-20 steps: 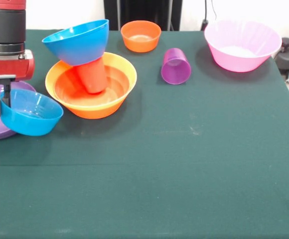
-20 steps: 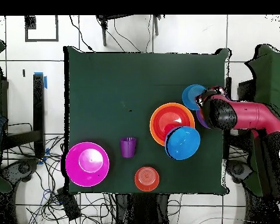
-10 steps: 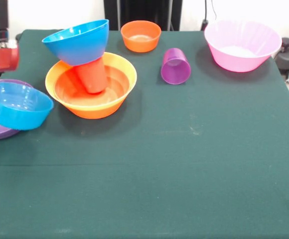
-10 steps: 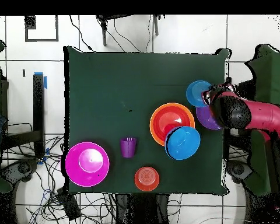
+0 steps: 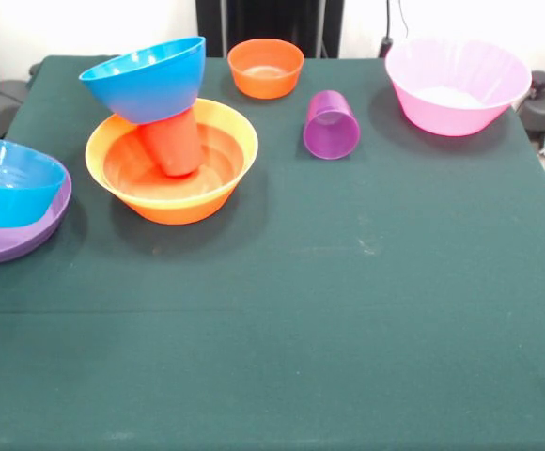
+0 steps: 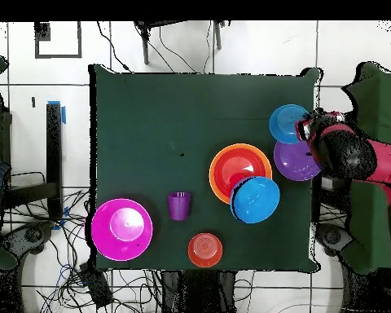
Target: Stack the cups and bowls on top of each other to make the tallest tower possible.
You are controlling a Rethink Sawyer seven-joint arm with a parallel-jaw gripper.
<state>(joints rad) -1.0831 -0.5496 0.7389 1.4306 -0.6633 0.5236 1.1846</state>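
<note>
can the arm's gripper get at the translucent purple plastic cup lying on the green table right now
Not right now, as it is holding a blue bowl, though the purple cup lies alone on its side, with open cloth around it; the large orange bowl and small orange bowl sit apart. The gripper must cross over.

From my station I see a dark green cloth table [image 5: 348,310] over a white tiled floor [image 6: 36,98]. Black cables [image 6: 68,269] tangle around seven o'clock overhead, and blue tape [image 6: 52,108] marks the floor near ten o'clock.

Blue bowl [image 5: 150,77] tilted atop tower [image 5: 171,160].
</note>
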